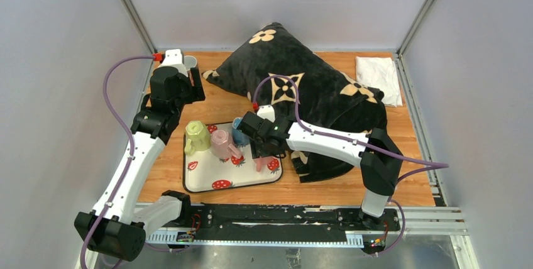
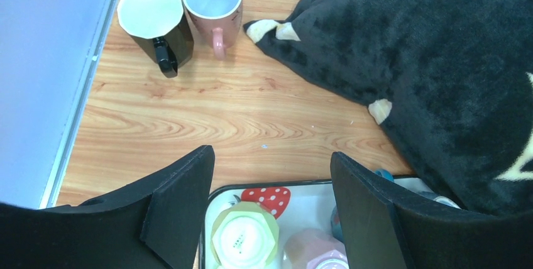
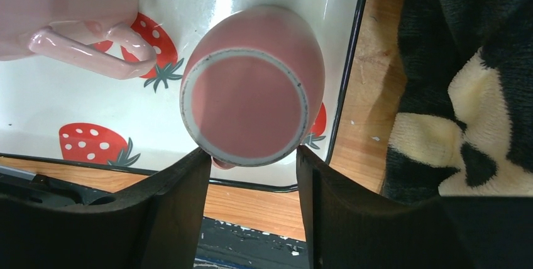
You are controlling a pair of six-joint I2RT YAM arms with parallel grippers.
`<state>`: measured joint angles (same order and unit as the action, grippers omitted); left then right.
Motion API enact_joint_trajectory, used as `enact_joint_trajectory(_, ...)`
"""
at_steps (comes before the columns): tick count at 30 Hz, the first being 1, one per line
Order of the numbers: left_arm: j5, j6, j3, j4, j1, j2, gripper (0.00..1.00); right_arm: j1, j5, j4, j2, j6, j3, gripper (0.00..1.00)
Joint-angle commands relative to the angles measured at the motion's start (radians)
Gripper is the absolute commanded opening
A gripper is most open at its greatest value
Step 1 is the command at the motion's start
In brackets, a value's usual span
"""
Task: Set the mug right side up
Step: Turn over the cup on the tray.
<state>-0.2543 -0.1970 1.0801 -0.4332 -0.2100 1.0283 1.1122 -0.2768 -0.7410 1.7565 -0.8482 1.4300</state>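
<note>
Right gripper (image 3: 252,156) straddles the upturned pink mug (image 3: 251,102) on the strawberry tray (image 3: 38,93); firm contact cannot be told. Grasp step. Next: clamp, lift, invert.

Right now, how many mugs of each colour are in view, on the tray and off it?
Pink mugs: 3
Green mug: 1
Blue mug: 1
Black mug: 1
Grey mug: 1
Total: 7
</note>
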Motion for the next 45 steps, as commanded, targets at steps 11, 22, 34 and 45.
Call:
enact_joint_trajectory(11, -0.030, 0.021, -0.008, 0.036, 0.013, -0.010, 0.75, -0.044, 0.029, -0.060, 0.038, 0.050, 0.014, 0.40)
enact_joint_trajectory(22, -0.023, 0.021, -0.010, 0.036, 0.022, -0.006, 0.75, -0.045, 0.033, -0.019, 0.041, 0.179, 0.005, 0.27)
enact_joint_trajectory(34, -0.015, 0.021, -0.013, 0.037, 0.029, -0.010, 0.75, -0.045, 0.029, 0.089, -0.008, 0.205, -0.068, 0.34)
enact_joint_trajectory(45, -0.013, 0.019, -0.014, 0.037, 0.034, -0.008, 0.76, -0.048, 0.032, 0.144, -0.005, 0.222, -0.103, 0.28)
